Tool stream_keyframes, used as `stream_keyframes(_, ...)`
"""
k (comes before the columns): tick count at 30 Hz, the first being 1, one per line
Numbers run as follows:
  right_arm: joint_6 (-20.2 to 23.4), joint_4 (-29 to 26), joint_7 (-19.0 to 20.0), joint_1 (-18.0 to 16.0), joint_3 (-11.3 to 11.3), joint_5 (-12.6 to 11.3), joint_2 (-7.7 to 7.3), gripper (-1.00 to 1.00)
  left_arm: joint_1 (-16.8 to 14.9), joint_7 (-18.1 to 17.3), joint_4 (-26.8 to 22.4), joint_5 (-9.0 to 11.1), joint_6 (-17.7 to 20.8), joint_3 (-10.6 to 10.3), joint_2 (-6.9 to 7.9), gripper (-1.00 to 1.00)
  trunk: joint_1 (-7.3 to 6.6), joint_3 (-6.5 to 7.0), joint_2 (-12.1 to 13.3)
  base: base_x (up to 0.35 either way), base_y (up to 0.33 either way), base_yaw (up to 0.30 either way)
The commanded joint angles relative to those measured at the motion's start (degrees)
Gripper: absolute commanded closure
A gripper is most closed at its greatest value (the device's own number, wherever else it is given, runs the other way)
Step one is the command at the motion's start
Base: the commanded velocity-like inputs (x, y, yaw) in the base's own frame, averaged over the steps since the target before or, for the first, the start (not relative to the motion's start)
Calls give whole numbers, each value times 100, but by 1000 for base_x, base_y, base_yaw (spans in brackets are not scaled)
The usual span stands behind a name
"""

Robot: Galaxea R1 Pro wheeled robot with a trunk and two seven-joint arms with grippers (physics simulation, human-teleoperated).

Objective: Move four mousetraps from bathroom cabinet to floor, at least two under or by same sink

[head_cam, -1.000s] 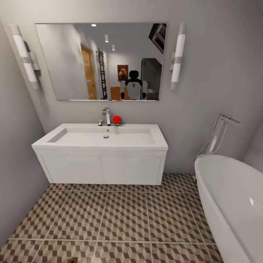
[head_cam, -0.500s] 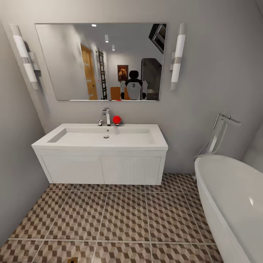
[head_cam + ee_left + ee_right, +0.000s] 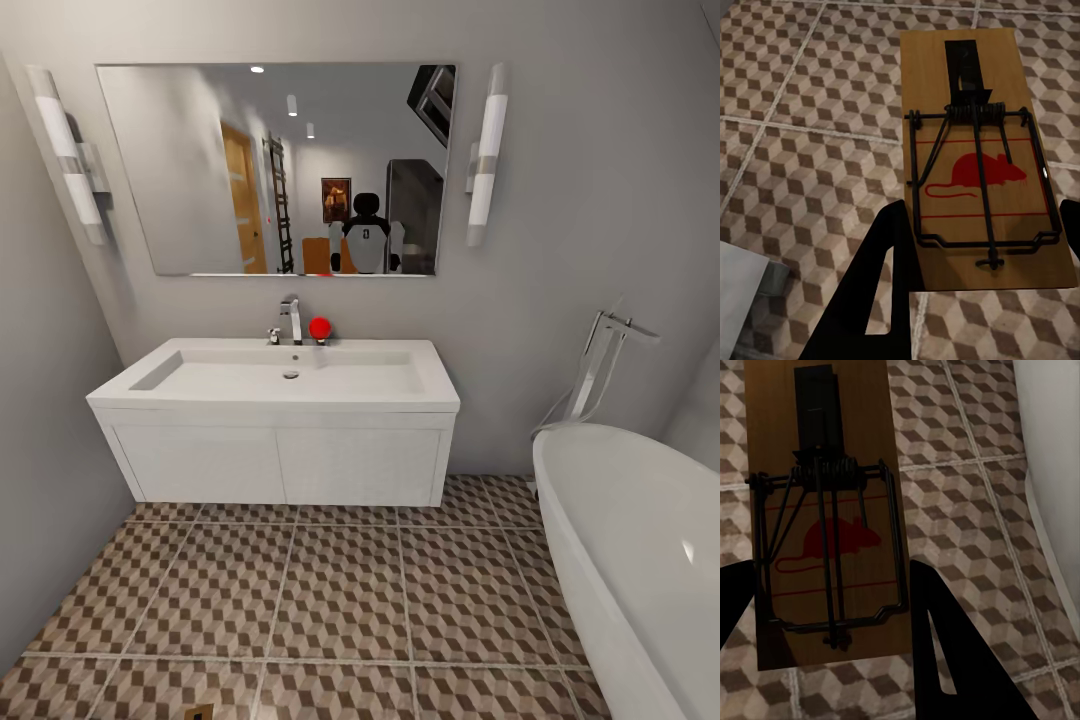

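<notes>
Gripping a flat brown wooden mousetrap (image 3: 979, 161) printed with a red mouse and fitted with a dark wire spring bar, the left gripper (image 3: 979, 247) has its two black fingers (image 3: 881, 270) closed against the board's long edges, holding it level above the cube-patterned brown, beige and white floor tiles (image 3: 810, 135). On the other arm, the right gripper (image 3: 832, 607) is likewise clamped on a second brown wooden mousetrap (image 3: 825, 510) of the same kind, one black finger (image 3: 945, 645) pressed to the board's side, with the same patterned tiles beneath and a white curved wall, apparently the tub's side, at the edge of that picture. From the head camera, the tiled bathroom floor (image 3: 340, 600) spreads across the near ground, and a tiny brown object at the bottom edge is too small to identify. A white rounded bathtub (image 3: 640, 560) stands at the right with a chrome floor-standing tap (image 3: 600, 365) behind it. Farther back, the wide white rectangular sink (image 3: 280, 378) with its chrome tap (image 3: 291, 318) sits on a white wall-hung vanity (image 3: 280, 462), a small red ball (image 3: 320, 327) just beside the tap. Above hangs a large rectangular mirror (image 3: 200, 170) between two tubular wall lamps (image 3: 486, 155).
</notes>
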Motion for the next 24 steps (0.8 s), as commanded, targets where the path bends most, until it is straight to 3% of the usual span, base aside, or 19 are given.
stream_keyframes(1, -14, 0, -24, -4, 49, -34, 0, 100, -7, 50, 16, -7, -21, -48, -3, 100, 0, -6, -3, 0, 0, 0)
stream_keyframes(24, -12, 0, -25, -4, 49, -34, 4, 100, -7, 49, 16, -7, -21, -49, -3, 100, 0, -6, -3, 0, 0, 0)
